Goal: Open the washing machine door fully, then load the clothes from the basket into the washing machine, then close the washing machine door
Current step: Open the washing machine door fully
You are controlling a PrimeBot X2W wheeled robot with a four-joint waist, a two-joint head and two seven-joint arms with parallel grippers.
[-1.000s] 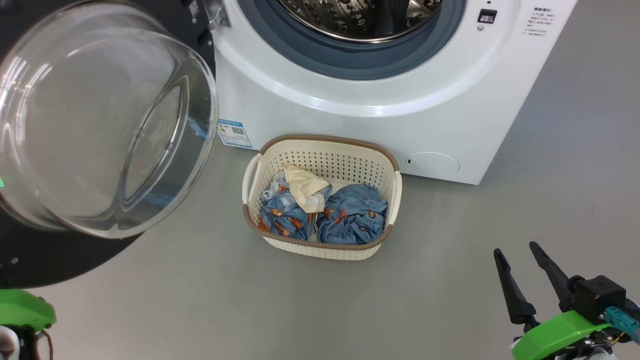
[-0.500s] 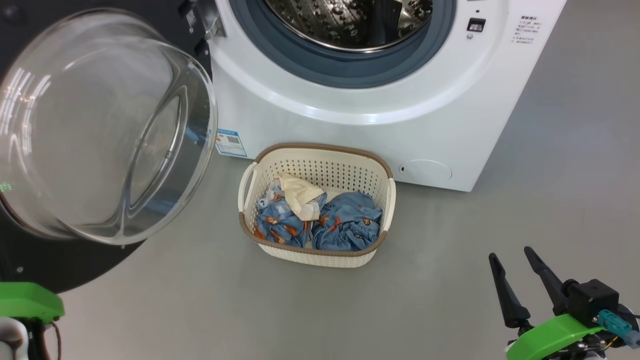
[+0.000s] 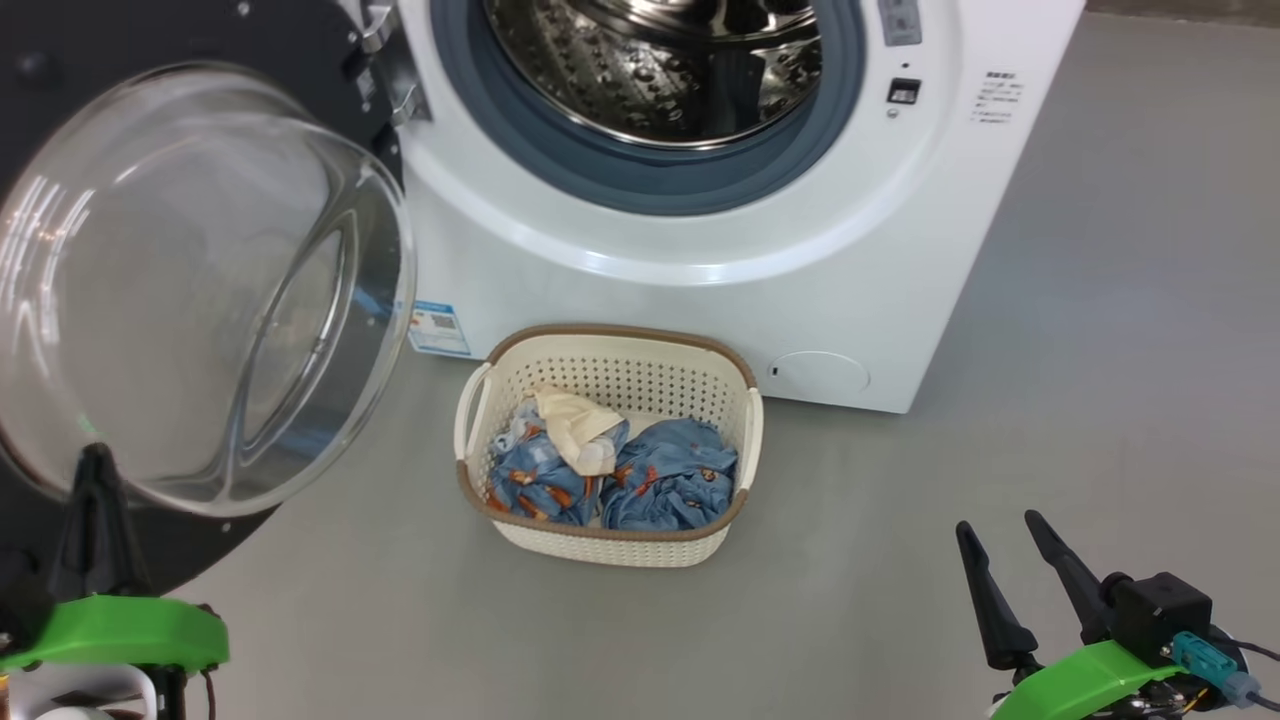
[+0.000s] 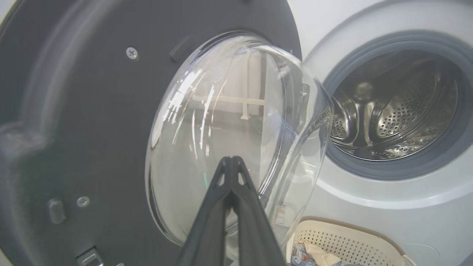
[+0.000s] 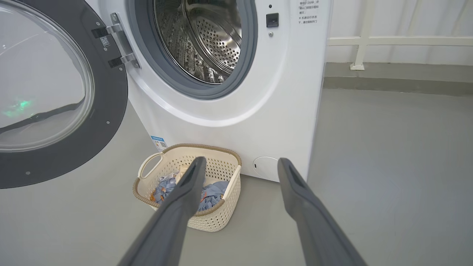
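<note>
The washing machine (image 3: 700,290) stands with its steel drum (image 3: 660,60) exposed. Its door (image 3: 190,290) is swung out to the left, the clear glass bowl bulging toward me. The cream basket (image 3: 610,545) sits on the floor before the machine and holds blue printed clothes (image 3: 665,490) and a cream cloth (image 3: 575,430). My left gripper (image 3: 95,460) is shut and empty, its tip close before the lower part of the door's glass (image 4: 229,111). At the lower right my right gripper (image 3: 1000,530) stands open and empty, well right of the basket (image 5: 210,218).
Grey floor (image 3: 1100,350) spreads right of the machine and in front of the basket. A blue label sticker (image 3: 437,327) marks the machine's lower left front. In the right wrist view a white rail (image 5: 369,40) runs along the back wall.
The head camera has tilted up, so everything sits lower in its view. My left gripper's shut fingers have risen into sight in front of the door's glass.
</note>
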